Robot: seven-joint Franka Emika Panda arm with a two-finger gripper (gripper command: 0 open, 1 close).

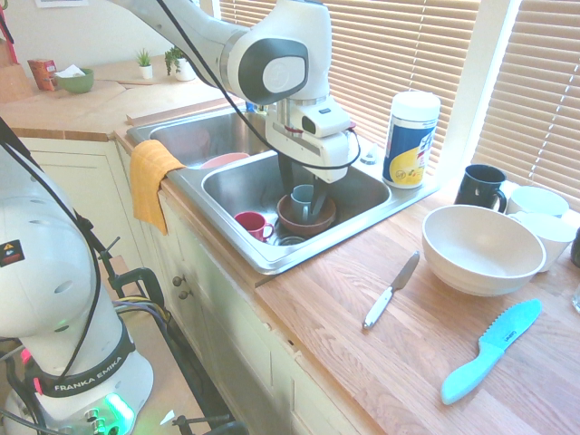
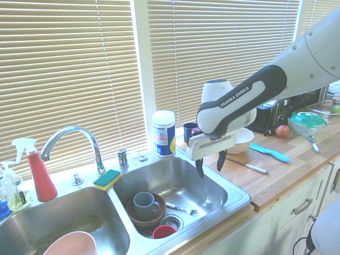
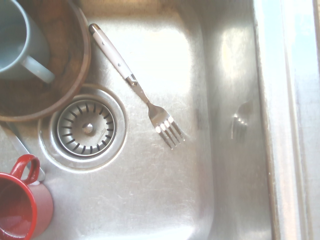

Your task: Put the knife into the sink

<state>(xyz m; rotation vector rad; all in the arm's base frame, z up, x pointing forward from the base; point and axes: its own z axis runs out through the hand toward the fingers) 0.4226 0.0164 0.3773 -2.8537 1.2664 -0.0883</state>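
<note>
Silver-bladed and pale-handled, the knife (image 1: 391, 290) lies flat on the wooden table (image 1: 362, 362), just right of the sink (image 1: 263, 186) and close to the near side of a big white bowl (image 1: 482, 248). Nothing touches it. Farther right and nearer, a light-blue plastic knife (image 1: 490, 351) lies on the same table, well apart from the first.

Over the right basin of the sink hangs the gripper (image 2: 211, 163), pointing straight down, its jaws spread wide with nothing between them. Below it in that basin sit a brown bowl (image 2: 144, 214) with a grey-blue mug (image 2: 146, 204) inside it, a red cup (image 2: 163, 231) beside the drain (image 3: 86, 128), and a fork (image 3: 135, 85) with a pale handle lying on the steel floor. The left basin holds a pink bowl (image 2: 70, 244).

An orange cloth (image 1: 149, 178) hangs over the sink's near edge. Behind the sink stand a curved chrome tap (image 2: 74, 143), a yellow-and-green sponge (image 2: 107, 179) and a tub of wipes (image 2: 163, 133), with a red spray bottle (image 2: 38, 172) at the far left. A dark mug (image 1: 479, 186) stands beyond the white bowl.
</note>
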